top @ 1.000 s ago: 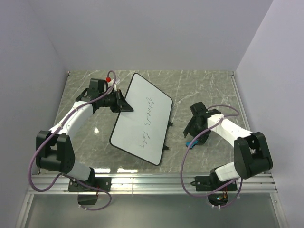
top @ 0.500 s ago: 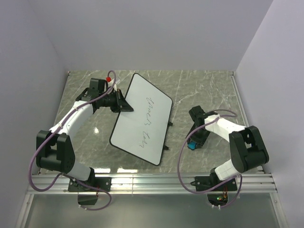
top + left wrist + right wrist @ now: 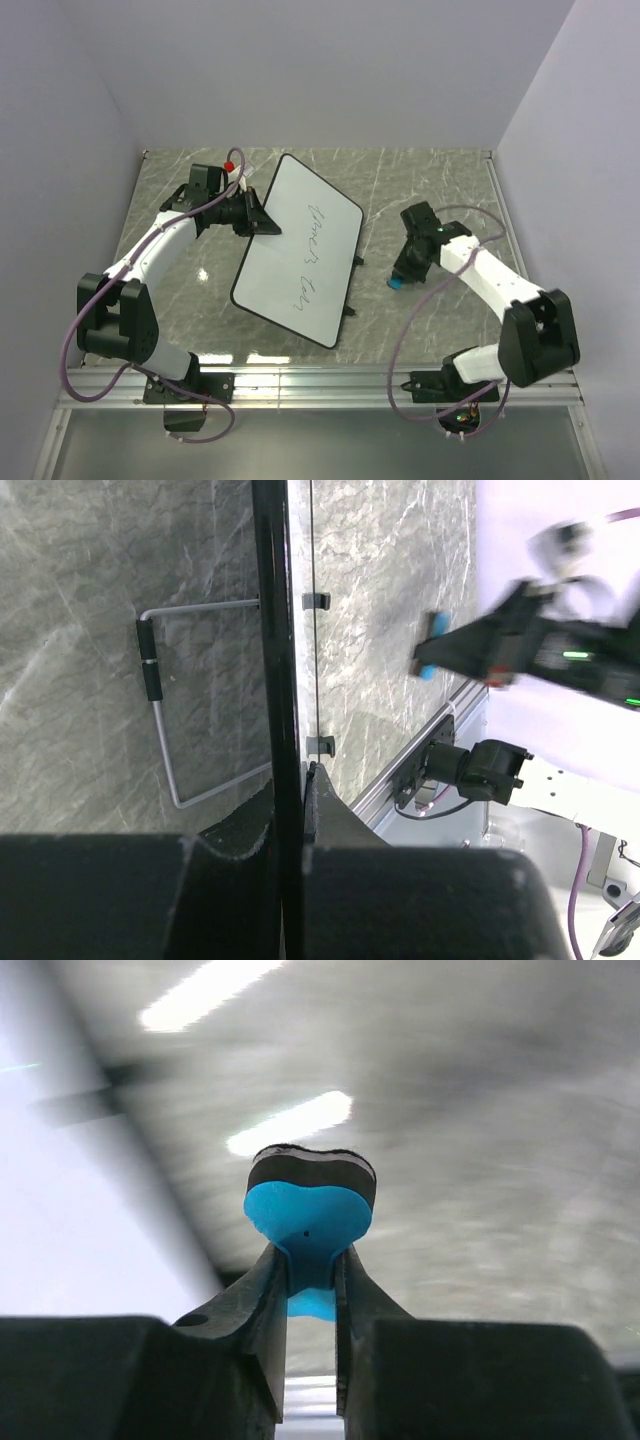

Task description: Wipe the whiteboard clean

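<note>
Right wrist view shows the right claw [image 3: 311, 1260] pinching the blue eraser [image 3: 310, 1200] by a thin bit, so it may slip out before reaching the whiteboard [image 3: 300, 255], which the left claw [image 3: 266, 226] grips by its rim on the table [image 3: 430, 190].

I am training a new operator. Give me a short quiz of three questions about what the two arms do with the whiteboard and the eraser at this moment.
1. True or false: the right gripper is shut on the eraser.
2. The left gripper clamps: A) the rim of the whiteboard; B) the eraser; C) nothing.
3. Short answer: does the eraser touch the whiteboard?

Key: 1 true. 2 A. 3 no; in the top view it is apart from the board, off its right side.
</note>
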You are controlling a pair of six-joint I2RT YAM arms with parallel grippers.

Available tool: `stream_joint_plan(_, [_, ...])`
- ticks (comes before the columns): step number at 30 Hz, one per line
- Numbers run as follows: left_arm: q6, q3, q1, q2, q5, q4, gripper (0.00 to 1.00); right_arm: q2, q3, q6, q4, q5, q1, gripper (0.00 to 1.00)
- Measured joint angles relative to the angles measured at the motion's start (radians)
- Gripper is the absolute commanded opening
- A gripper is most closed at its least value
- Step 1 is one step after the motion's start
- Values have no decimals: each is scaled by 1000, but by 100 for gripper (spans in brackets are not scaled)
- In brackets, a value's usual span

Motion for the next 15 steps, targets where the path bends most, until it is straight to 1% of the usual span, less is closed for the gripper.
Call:
stream_joint_plan(2, [0,0,0,0,0,0,0,-50,63,-10,27,-54,12,0])
stream_joint_plan(5, [0,0,0,0,0,0,0,-105,129,-6,144,-174,24,0])
stream_joint_plan(8, [0,2,-3,0,-3,-2,0,-97,161,23,277,-293,34,0])
stream_joint_plan(9, [0,2,-3,0,-4,-2,0,-74,182,34,306,-327,39,0])
stream_joint_plan(11, [0,5,-6,0,-7,-5,0,21,266,54,350,-392,58,0])
stream_joint_plan(15, [-1,6,-9,-1,-11,-5,0,274,535,55,371,-456,119,0])
